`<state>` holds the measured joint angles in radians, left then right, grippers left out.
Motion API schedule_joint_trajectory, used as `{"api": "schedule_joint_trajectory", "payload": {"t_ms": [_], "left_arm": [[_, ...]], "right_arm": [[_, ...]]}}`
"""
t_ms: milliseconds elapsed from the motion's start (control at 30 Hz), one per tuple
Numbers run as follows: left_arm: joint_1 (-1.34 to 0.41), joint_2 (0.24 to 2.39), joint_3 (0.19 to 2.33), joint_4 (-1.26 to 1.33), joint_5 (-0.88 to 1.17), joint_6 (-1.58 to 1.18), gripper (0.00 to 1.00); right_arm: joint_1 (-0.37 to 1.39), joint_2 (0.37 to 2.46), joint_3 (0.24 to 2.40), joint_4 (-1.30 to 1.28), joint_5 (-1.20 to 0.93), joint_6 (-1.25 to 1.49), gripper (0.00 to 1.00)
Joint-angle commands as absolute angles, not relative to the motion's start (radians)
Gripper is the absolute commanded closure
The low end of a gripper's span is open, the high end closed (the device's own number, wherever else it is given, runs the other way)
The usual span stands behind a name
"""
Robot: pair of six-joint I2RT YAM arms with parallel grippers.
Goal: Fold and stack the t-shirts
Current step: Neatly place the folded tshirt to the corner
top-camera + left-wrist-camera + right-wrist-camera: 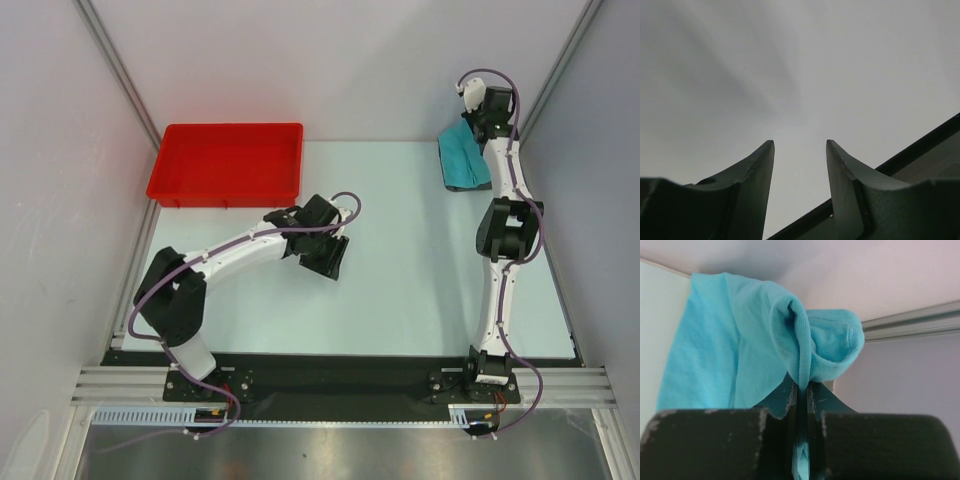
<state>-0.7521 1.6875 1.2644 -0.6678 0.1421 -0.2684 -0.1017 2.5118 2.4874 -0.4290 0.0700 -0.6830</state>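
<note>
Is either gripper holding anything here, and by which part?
The right gripper is shut on the turquoise t-shirt, pinching a bunched fold by a hemmed edge. The left gripper is open, holding nothing.

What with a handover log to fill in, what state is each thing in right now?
turquoise t-shirt: folded, lying at the back right of the table, part of it lifted in the right fingers.
right fingers: shut on the turquoise t-shirt.
left fingers: open, holding nothing.
red tray: upright, at the far left of the table.
</note>
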Motion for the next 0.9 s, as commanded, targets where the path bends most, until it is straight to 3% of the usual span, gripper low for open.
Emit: {"api": "schedule_joint_trajectory", "payload": {"t_ms": [0, 133, 200, 233, 267, 300, 333, 533, 867], "left_arm": [[-0.746, 1.703, 1.319, -0.683, 0.144, -0.247, 0.49], [-0.746, 1.716, 1.335, -0.695, 0.137, -0.245, 0.49], [-0.746, 1.72, 1.339, -0.706, 0.129, -0.245, 0.49], [-0.746, 1.718, 1.344, -0.71, 0.126, -0.245, 0.5], [-0.746, 1.714, 1.347, -0.718, 0.124, -0.244, 0.5], [-0.746, 1.709, 1.347, -0.722, 0.114, -0.245, 0.5], [-0.746, 1.707, 1.348, -0.729, 0.11, -0.245, 0.5], [-0.747, 1.661, 1.353, -0.767, 0.077, -0.27, 0.5], [-0.747, 1.562, 1.33, -0.719, 0.081, -0.406, 0.5]], "right_arm": [[-0.113, 2.523, 2.525, -0.344, 0.064, -0.695, 1.0], [-0.129, 2.534, 2.49, -0.285, 0.093, -0.696, 1.0], [-0.136, 2.548, 2.494, -0.259, 0.112, -0.696, 0.9], [-0.14, 2.552, 2.494, -0.241, 0.123, -0.693, 0.61], [-0.149, 2.566, 2.493, -0.224, 0.126, -0.695, 0.44], [-0.152, 2.572, 2.493, -0.172, 0.136, -0.696, 0.12], [-0.153, 2.582, 2.503, -0.143, 0.184, -0.701, 0.01], [-0.129, 2.525, 2.562, -0.126, 0.268, -0.574, 0.0], [0.132, 2.165, 2.192, -0.264, 0.247, -0.369, 0.0]]}}
